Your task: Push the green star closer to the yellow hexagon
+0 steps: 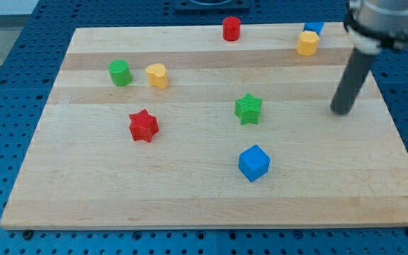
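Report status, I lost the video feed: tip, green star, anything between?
My tip down on board, right of green star, apart from it. Yellow hexagon at view's top right, beside a blue block. Path between star and hexagon open.

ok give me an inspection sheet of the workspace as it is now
surface: wooden board, flat
job's things: green star near the middle; yellow hexagon at the view's top right, apart
clutter: red star, blue cube, green block, yellow block, red cylinder, blue block behind the hexagon
hand: none; my tip to the view's right of the green star, apart
cables: a thin dark one at the view's left edge, off the board
surroundings: blue perforated table
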